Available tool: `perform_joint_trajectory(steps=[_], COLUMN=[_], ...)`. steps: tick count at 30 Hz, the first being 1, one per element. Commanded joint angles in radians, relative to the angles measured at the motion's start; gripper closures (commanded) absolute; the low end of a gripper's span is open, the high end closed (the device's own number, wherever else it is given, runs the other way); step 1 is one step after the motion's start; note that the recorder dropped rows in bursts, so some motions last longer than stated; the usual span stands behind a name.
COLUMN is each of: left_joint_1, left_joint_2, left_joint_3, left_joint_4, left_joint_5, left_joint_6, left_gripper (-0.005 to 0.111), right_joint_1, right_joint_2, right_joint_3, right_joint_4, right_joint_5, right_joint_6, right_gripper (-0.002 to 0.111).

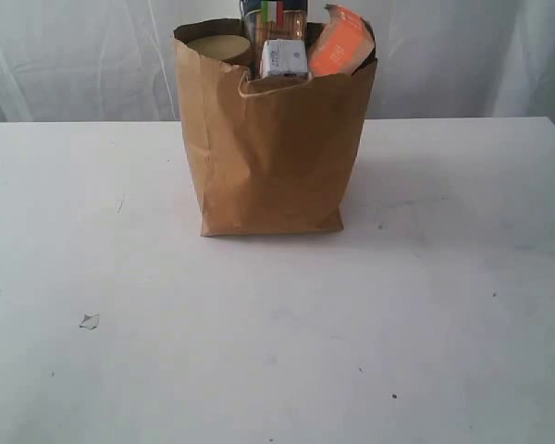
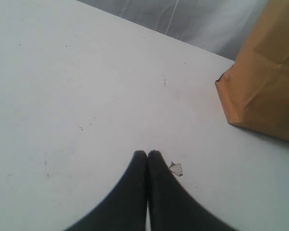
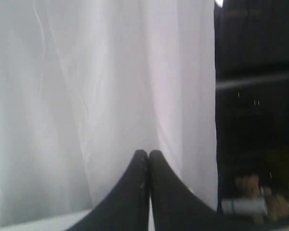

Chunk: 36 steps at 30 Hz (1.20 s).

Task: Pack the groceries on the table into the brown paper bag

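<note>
Obs.: the brown paper bag is standing upright toward the back of the white worktop. Four items are showing at its mouth: gold-lidded jar, dark spaghetti packet, white-blue carton and orange pouch. No other jars are showing; they may be lying deeper, cannot tell. Only a pale crumb is lying loose on the worktop.

Claws: the left claw is pressed together, pinching nothing, and is pointing level, high above the worktop, well apart from the bag. The right claw is likewise pressed together and empty, pointing at the white curtain.

Judgement: packing is looking complete. Doing this well means keeping both claws closed and clear of the bag. The load is riding above the rim, so a nudge could be tipping it.

Materials: the kraft paper is matte, creased and thin-walled, with sharp folded bottom corners. The pouch is soft and crumpled. The carton is rigid and boxy. The worktop is smooth, speckled and scuffed.
</note>
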Motion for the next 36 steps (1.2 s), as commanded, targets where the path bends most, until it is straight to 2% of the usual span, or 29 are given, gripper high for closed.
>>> perform_joint_trajectory(steps=[1,7,10,18,21,26,29,31,34,36], left_joint_1=[0.002,0.002,0.002,0.002,0.002,0.002,0.002,0.002,0.002,0.002], left_joint_2=[-0.004,-0.004,-0.004,-0.004,-0.004,-0.004,-0.004,-0.004,-0.004,-0.004], left_joint_3=[0.003,0.003,0.003,0.003,0.003,0.003,0.003,0.003,0.003,0.003], left_joint_4=[-0.010,-0.010,-0.010,-0.010,-0.010,-0.004,-0.004,-0.004,-0.004,-0.004], left_joint_5=[-0.002,-0.002,-0.002,-0.002,-0.002,-0.002,-0.002,-0.002,-0.002,-0.002], left_joint_6=[-0.004,-0.004,-0.004,-0.004,-0.004,-0.004,-0.004,-0.004,-0.004,-0.004], left_gripper=[0.107,0.107,0.107,0.107,0.107,0.107,0.107,0.107,0.107,0.107], right_joint_1=[-0.006,0.003,0.017,0.017,0.023,0.023,0.023,0.023,0.023,0.023], right_joint_2=[-0.232,-0.380,-0.431,-0.502,-0.527,-0.544,-0.546,-0.553,-0.596,-0.646], right_joint_3=[0.074,0.111,0.111,0.111,0.139,0.383,0.560,0.671,0.749,0.749], right_joint_4=[-0.012,-0.010,-0.008,-0.010,-0.011,-0.002,0.183,0.300,0.372,0.376], right_joint_5=[0.070,0.465,0.605,0.765,0.682,0.088,-0.138,-0.191,-0.189,-0.029], right_joint_6=[-0.039,-0.027,-0.023,-0.023,-0.056,-0.153,-0.310,-0.434,-0.487,-0.487], right_gripper=[0.108,0.108,0.108,0.108,0.108,0.108,0.108,0.108,0.108,0.108])
